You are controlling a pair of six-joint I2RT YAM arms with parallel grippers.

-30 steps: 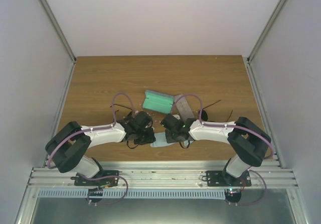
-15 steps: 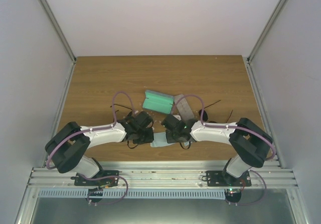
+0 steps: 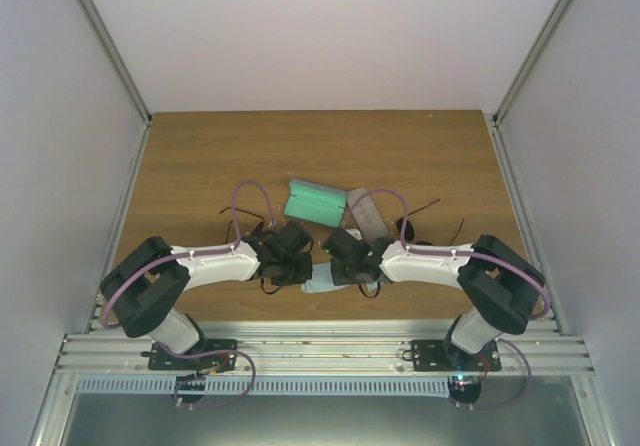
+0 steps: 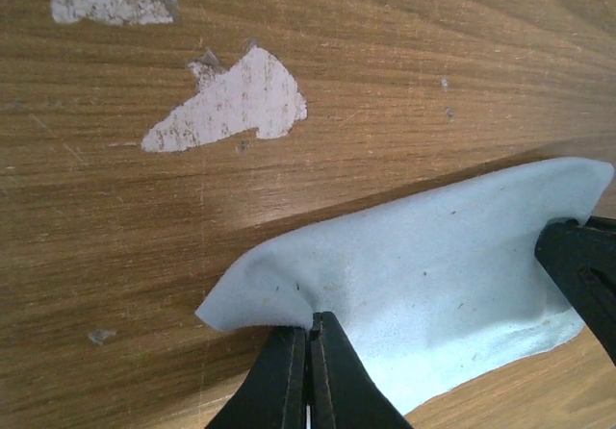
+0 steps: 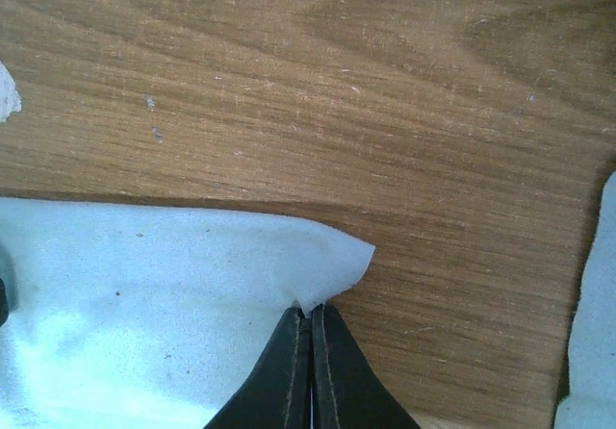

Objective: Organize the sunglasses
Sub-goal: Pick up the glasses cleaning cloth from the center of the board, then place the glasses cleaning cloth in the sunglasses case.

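A light-blue cloth (image 3: pixel 322 280) lies on the wooden table between my two grippers. My left gripper (image 4: pixel 310 325) is shut on one corner of the cloth (image 4: pixel 433 256). My right gripper (image 5: pixel 310 312) is shut on another corner of the cloth (image 5: pixel 144 294). In the top view the left gripper (image 3: pixel 300 266) and right gripper (image 3: pixel 343 266) face each other closely. One pair of sunglasses (image 3: pixel 405 229) with a dark lens and thin temples lies just behind my right arm. Thin dark wires (image 3: pixel 236 212) of the other pair show behind my left wrist, mostly hidden.
An open case with green lining (image 3: pixel 315 201) stands behind the grippers, and a grey case (image 3: pixel 366 212) lies to its right. The edge of a second light-blue cloth (image 5: pixel 592 333) shows at the right of the right wrist view. White scuffs (image 4: pixel 231 102) mark the table.
My left arm has shifted a little to the right and forward, with its fingertips staying almost in place. The right arm has barely moved.
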